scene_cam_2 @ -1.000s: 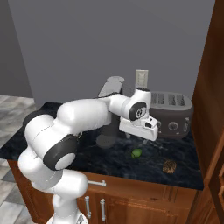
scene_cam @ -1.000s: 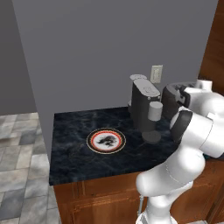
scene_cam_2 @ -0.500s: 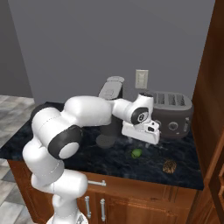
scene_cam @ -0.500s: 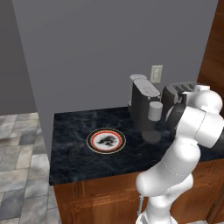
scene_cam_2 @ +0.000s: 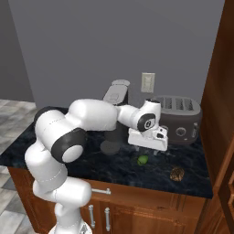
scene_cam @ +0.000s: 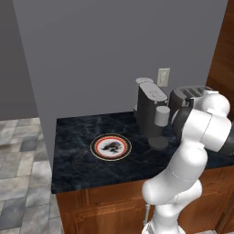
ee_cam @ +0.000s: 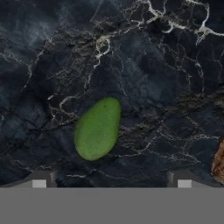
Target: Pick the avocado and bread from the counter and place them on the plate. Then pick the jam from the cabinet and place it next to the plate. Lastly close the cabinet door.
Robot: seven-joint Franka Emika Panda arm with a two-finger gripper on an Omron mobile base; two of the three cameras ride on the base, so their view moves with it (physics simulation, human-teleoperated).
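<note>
The green avocado [ee_cam: 97, 128] lies on the black marble counter [ee_cam: 144, 61], just ahead of my open gripper [ee_cam: 111, 181] and between its fingertips [ee_cam: 39, 183]. In the right base view the gripper [scene_cam_2: 148, 148] hangs low over the avocado [scene_cam_2: 143, 160], with nothing held. The brown bread [scene_cam_2: 177, 173] rests to the avocado's right, near the counter's front edge, and shows as a brown bread [ee_cam: 218, 162] edge in the hand view. The plate [scene_cam: 110, 147] sits further left on the counter [scene_cam: 73, 137]. The cabinet [scene_cam_2: 219, 105] rises at the right. The jam is out of view.
A dark coffee machine [scene_cam: 151, 109] and a grey toaster [scene_cam_2: 178, 119] stand against the back wall behind the gripper. A wall outlet [scene_cam_2: 147, 82] is above them. My arm reaches across in front of the coffee machine. Tiled floor [scene_cam: 23, 151] lies left of the counter.
The hand has sunk lower toward the avocado, with its jaws staying open. The avocado, bread and plate have not moved.
</note>
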